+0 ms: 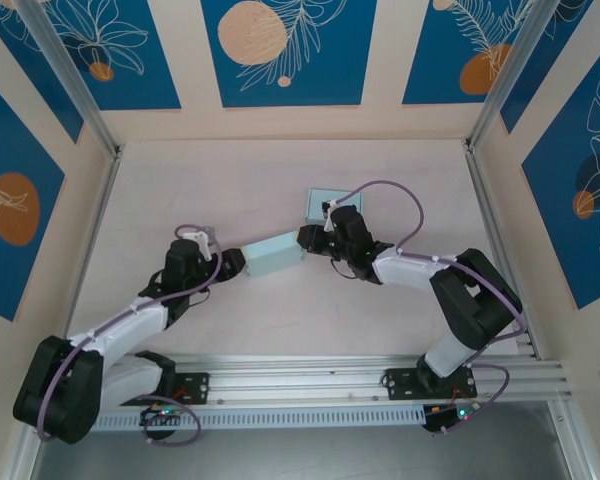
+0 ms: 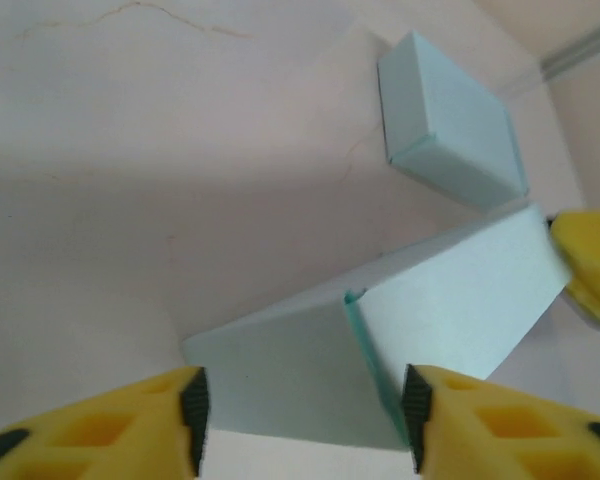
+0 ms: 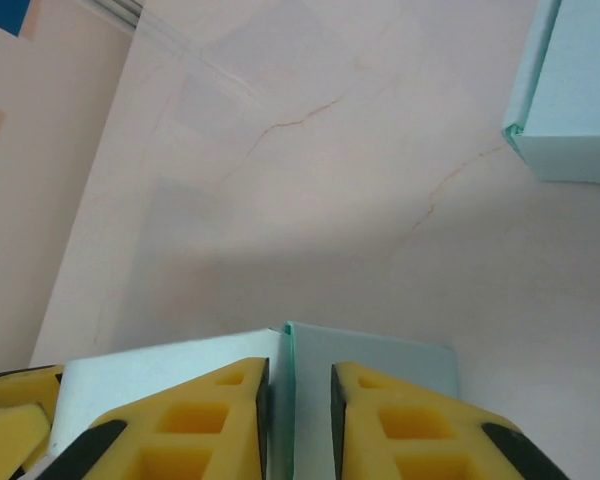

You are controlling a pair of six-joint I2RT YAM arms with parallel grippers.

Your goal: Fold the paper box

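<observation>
A pale mint paper box (image 1: 273, 254) lies mid-table between my two grippers. My left gripper (image 1: 232, 262) is at its left end. In the left wrist view it (image 2: 302, 410) is open, its pads on either side of the box's end panel (image 2: 280, 370), where a teal folded edge runs towards the right pad. My right gripper (image 1: 305, 240) is at the box's right end. In the right wrist view it (image 3: 300, 400) stands narrowly open over a thin upright teal edge of the box (image 3: 380, 355), with a gap showing beside that edge.
A second mint box (image 1: 323, 206), closed, sits just behind the right gripper; it is also at upper right in both wrist views (image 2: 445, 125) (image 3: 580, 90). Metal frame rails line the table's sides and an aluminium rail (image 1: 310, 375) carries the arm bases.
</observation>
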